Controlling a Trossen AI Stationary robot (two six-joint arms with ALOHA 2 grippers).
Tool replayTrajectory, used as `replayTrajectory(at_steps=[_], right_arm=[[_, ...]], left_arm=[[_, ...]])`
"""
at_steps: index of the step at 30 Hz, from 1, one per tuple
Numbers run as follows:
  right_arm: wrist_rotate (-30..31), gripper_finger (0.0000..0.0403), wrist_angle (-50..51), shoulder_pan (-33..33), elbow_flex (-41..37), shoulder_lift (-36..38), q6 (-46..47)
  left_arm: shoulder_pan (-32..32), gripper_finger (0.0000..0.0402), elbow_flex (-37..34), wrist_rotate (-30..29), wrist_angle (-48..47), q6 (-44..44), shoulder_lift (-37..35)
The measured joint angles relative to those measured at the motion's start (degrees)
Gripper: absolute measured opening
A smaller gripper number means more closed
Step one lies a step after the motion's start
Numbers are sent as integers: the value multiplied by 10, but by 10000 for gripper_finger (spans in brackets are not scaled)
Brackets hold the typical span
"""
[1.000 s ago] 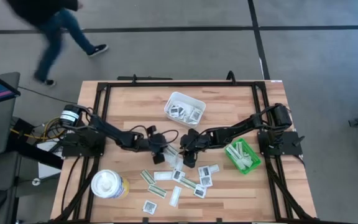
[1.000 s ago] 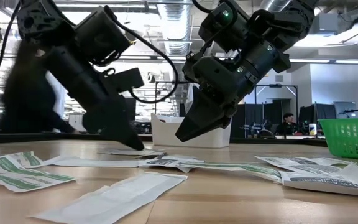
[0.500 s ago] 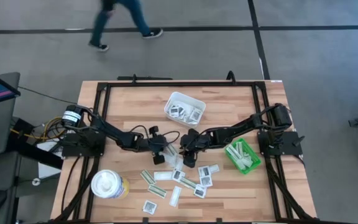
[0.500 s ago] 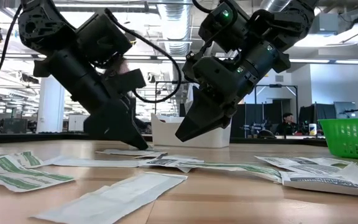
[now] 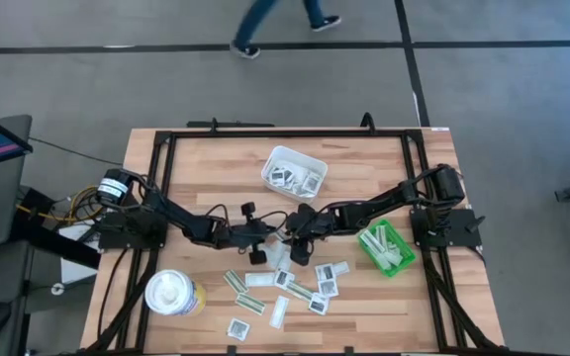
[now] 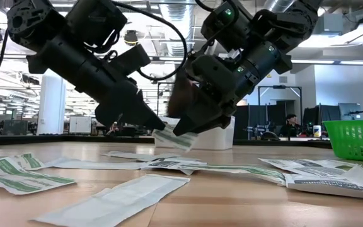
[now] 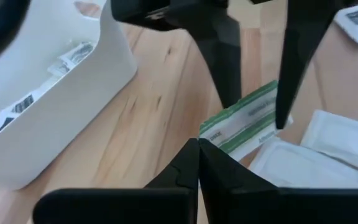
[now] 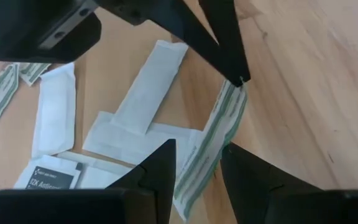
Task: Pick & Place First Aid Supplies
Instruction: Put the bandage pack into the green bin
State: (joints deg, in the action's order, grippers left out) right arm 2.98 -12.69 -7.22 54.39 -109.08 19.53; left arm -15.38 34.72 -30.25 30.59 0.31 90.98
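Between my hands: green-striped strip [image 7: 244, 121], lifted off surface [image 5: 206, 163]
Left hand [image 6: 159, 128]: closed, pinching strip's end
Right hand [image 6: 184, 123]: fingers apart, straddling strip

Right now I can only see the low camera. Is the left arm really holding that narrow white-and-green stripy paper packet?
Observer: Yes. The left wrist view shows the left fingers shut on one end of the narrow white-and-green paper packet.
Operator: And the right arm?
Observer: The right fingers are open, one on each side of that packet.
Operator: What's in the white plastic tray?
Observer: From above, the white rectangular plastic tray holds square white packets with dark print.
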Motion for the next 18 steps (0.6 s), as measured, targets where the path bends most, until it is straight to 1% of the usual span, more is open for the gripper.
replayTrajectory(at_steps=[7, 10, 13, 18], right_arm=[[0, 119, 2, 0, 0, 0, -2], [0, 111, 2, 0, 0, 0, -4], [0, 85, 2, 0, 0, 0, -6], [-1, 13, 3, 0, 0, 0, -7]], left_arm=[[-16, 5, 0, 12, 16, 37, 0], [-20, 6, 0, 13, 34, 40, -1], [-19, 7, 1, 12, 40, 40, -1], [-19, 9, 1, 12, 40, 40, -1]])
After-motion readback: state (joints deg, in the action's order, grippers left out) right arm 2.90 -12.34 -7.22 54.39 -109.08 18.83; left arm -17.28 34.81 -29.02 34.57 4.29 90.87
